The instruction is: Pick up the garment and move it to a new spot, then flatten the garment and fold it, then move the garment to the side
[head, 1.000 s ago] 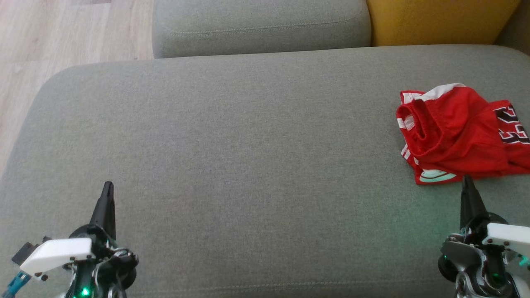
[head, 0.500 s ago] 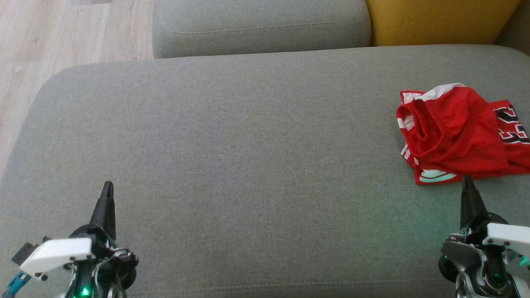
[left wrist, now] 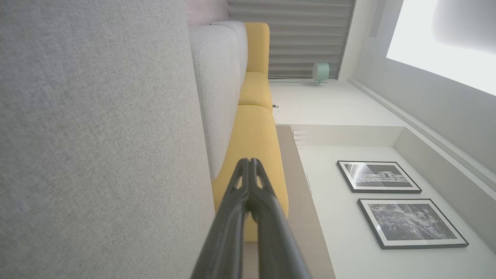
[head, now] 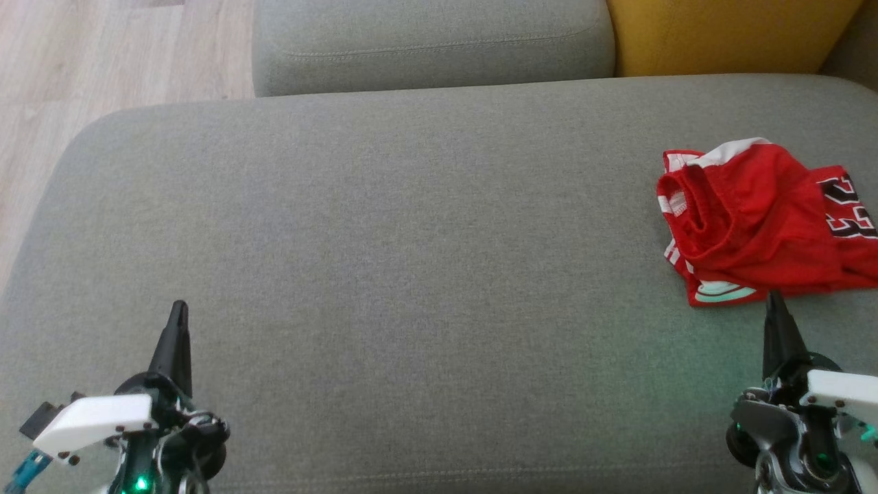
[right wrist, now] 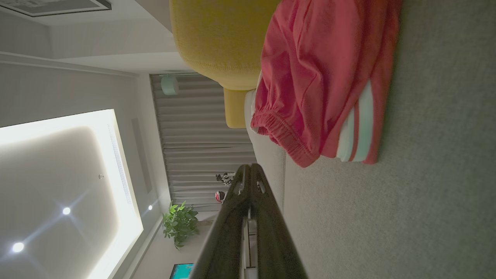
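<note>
Head view. Red garment (head: 761, 219) lies crumpled on the grey seat cushion (head: 411, 240), far right side, its right edge running out of frame. White stripes at the hem, dark numerals on the right part, elastic waistband facing left. Left tool (head: 179, 309) at lower left, fingers pressed together to a single point, nothing held, well apart from the garment. Right tool (head: 774, 298) at lower right, likewise clenched and empty, tip just beside the garment's near hem; contact cannot be told. Grey back cushion (head: 432, 41) and yellow cushion (head: 720, 34) beyond; wood floor (head: 103, 55) at upper left.

Left wrist view. Left tool (left wrist: 249, 162) closed tip to tip, empty, over bare grey seat fabric. Yellow cushion (left wrist: 255, 147) ahead; two framed prints (left wrist: 378, 177) on the wall.

Right wrist view. Right tool (right wrist: 250, 168) closed, empty, aimed just short of the garment (right wrist: 317, 77), whose gathered waistband and striped hem face the camera. Potted plant (right wrist: 180, 223) in the background.
</note>
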Available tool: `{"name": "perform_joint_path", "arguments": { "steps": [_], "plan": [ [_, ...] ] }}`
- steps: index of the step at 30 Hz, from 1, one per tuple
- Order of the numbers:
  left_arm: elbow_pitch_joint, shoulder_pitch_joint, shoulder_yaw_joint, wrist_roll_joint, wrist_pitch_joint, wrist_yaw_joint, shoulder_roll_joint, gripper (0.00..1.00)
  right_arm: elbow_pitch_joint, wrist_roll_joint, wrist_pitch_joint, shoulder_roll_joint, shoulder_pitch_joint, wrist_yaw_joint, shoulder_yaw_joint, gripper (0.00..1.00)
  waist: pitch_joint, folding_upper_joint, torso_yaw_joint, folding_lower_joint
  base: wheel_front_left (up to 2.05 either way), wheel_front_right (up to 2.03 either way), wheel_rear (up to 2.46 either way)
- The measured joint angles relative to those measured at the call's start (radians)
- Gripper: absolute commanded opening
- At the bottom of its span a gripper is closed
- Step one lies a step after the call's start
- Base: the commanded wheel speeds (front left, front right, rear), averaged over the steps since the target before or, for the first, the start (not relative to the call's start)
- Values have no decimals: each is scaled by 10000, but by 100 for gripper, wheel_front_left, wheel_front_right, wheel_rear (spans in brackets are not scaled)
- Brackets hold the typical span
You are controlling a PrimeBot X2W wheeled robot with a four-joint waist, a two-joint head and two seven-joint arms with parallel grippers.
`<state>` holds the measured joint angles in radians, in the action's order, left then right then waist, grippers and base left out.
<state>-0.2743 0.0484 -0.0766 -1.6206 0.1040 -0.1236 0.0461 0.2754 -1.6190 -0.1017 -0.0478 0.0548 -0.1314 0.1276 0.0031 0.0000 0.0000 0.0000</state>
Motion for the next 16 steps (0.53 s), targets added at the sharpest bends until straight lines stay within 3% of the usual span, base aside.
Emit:
{"name": "perform_joint_path", "arguments": {
  "steps": [16],
  "plan": [
    [0, 16, -4, 0, 2, 0, -12, 0, 2, 0, -44, 6, 0, 0, 12, 0, 0, 0, 0, 0, 0, 0, 0]
  ]
}}
